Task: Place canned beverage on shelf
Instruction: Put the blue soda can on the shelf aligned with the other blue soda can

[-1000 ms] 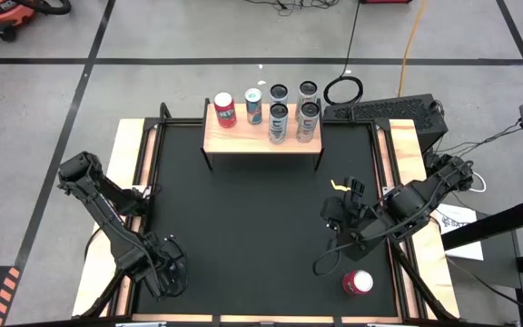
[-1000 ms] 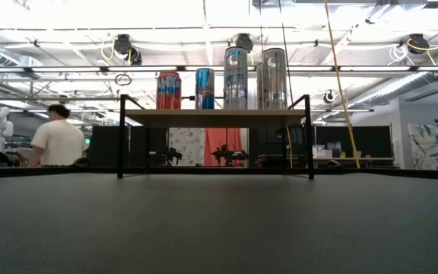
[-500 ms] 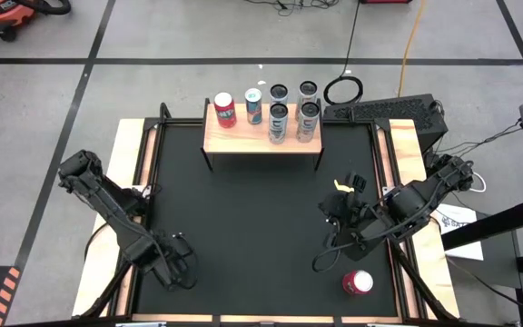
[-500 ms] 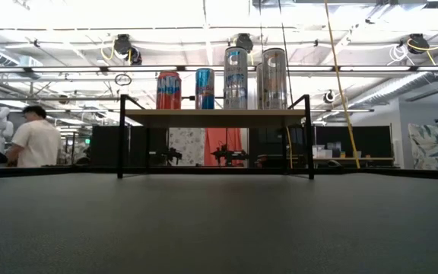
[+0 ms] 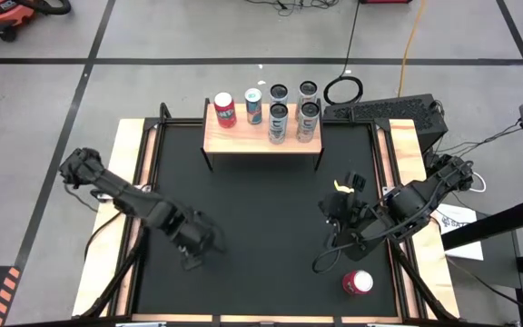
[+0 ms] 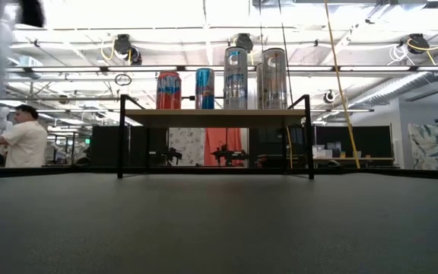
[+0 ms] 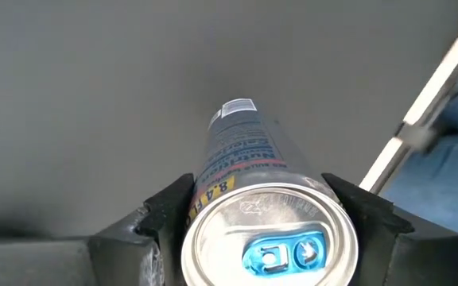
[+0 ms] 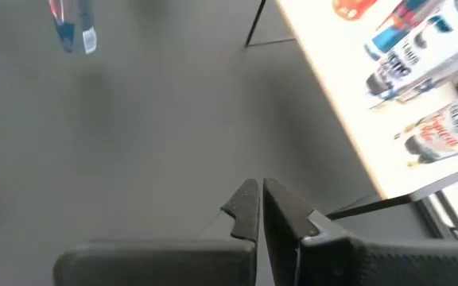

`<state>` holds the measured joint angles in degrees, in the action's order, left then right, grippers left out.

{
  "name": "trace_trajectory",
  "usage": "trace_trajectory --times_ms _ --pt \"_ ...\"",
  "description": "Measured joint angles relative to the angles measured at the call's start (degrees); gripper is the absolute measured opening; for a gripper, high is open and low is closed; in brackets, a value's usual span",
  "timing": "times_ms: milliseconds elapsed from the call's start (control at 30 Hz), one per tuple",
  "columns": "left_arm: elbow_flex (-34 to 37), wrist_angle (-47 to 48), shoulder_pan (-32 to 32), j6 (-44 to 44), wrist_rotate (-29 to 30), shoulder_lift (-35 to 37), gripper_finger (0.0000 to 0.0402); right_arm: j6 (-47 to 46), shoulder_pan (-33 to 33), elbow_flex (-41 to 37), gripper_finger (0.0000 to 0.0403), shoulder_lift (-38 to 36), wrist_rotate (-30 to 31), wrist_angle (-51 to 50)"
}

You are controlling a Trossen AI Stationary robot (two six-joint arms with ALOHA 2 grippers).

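The left gripper [image 5: 195, 250] is up in the air over the black desk [image 5: 261, 200]. It is well away from the shelf [image 5: 243, 139], toward the front left part of the desk. Its two fingers [image 7: 165, 210] are clamped on a slim can [image 7: 249, 191], one finger on each side. The can has a silver top with a blue tab. Its side is white and blue, with some red and yellow. In the view from the desk top, the can is just a blur at the far left edge, high above the desk.

The shelf is a small light wood board on thin black legs. It stands at the back edge of the desk, near the middle. Six cans stand on the shelf. The red can [image 5: 224, 110] is nearest the left end of the shelf. The blue can [image 5: 253, 105] is just beside it. Four tall silver cans [image 5: 278, 122] stand in a square toward the right end of the shelf.

The right gripper [image 5: 332, 218] hangs over the right side of the desk, well apart from the shelf. Its fingers [image 8: 249, 208] are pressed together and hold nothing. A red can with a pink top [image 5: 357, 282] stands in front of it, near the front right corner of the desk, far from the shelf.

A person in a white shirt [image 6: 23, 143] is in the room far behind the shelf, off to its left.
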<state>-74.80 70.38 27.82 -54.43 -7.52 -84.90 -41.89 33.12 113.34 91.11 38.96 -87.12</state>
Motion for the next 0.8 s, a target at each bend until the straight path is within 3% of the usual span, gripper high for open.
trace_trajectory --times_ms 400,800 --pt "-12.3 9.0 -17.1 18.9 -1.1 0.0 0.023 -3.8 0.0 -2.9 0.0 0.0 3.3 -2.8" --pt "-22.9 10.5 -32.4 37.1 0.7 0.0 0.023 -9.8 0.0 -10.2 0.0 0.0 3.3 -2.9"
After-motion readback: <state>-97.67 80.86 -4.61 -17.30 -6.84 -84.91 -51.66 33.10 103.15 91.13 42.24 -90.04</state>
